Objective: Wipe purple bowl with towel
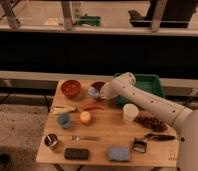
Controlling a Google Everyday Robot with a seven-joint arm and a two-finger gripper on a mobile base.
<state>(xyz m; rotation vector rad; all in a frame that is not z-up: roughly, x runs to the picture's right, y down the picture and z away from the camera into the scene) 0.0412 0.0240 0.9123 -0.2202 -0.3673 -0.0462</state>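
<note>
The purple bowl (99, 85) stands at the back middle of the wooden table (102, 131). My white arm reaches in from the lower right, and its gripper (95, 93) is at the bowl's front rim, covering part of it. A pale bluish patch that looks like the towel (93, 92) shows at the gripper's tip, against the bowl. How it is held is hidden by the wrist.
A red-brown bowl (71, 88) stands left of the purple one, a green tray (147, 82) right. A red chili (93, 107), orange fruit (85, 117), blue cup (64, 120), white cup (130, 112), grapes (151, 122), fork (86, 138), metal cup (52, 141) and blue sponge (119, 153) lie in front.
</note>
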